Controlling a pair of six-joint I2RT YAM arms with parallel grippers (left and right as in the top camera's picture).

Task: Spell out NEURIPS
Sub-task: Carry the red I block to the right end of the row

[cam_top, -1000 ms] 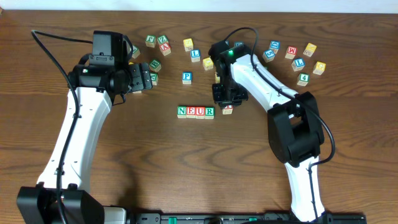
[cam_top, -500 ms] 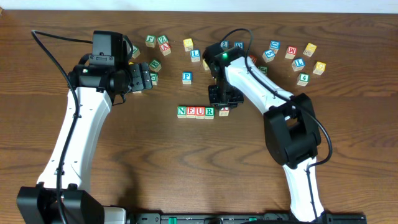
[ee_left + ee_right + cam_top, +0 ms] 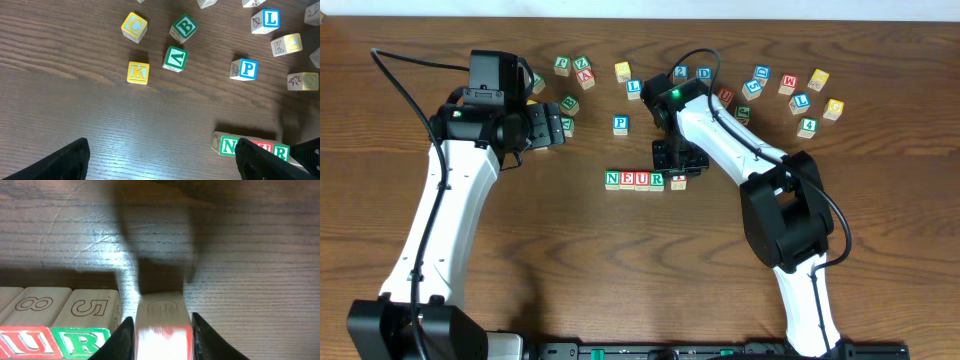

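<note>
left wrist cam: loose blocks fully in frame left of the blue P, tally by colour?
Yellow: 2, C block and K block
Green: 2, B block and triangle-marked block
Total: 4

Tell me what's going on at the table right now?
The right gripper is down at the right end of the N-E-U-R row. Its fingers flank a red-faced cube right beside the R. I can't tell whether they are gripping it or letting go, and its letter is hidden. The left gripper hangs open and empty over the loose cubes on the left. The blue P cube lies untouched behind the row.
</note>
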